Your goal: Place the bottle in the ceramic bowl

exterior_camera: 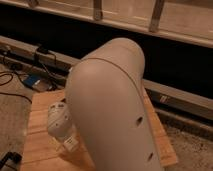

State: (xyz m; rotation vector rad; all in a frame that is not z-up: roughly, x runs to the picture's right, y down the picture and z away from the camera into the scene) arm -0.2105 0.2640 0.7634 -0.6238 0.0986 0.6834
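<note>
One small white part of the claw with faint dark markings is seen just below the wrist, above the front left part of the table (40,131). Whether the claw grips anything cannot be made out. Whether the claw is set wide or narrow cannot be told. The claw is mounted under a rounded white wrist housing (60,119), which is positioned over the left half of the table.

Most of the table is covered from view by the large pale arm (115,100), which rises from the lower edge and curves over toward the left. The table is built of light wooden slats and stands on a speckled floor (12,117). Dark cables (10,77) and a blue item (33,81) are located on the floor to the left, near a long grey rail (30,47). A small black part (9,160) is visible at the lower left corner.
</note>
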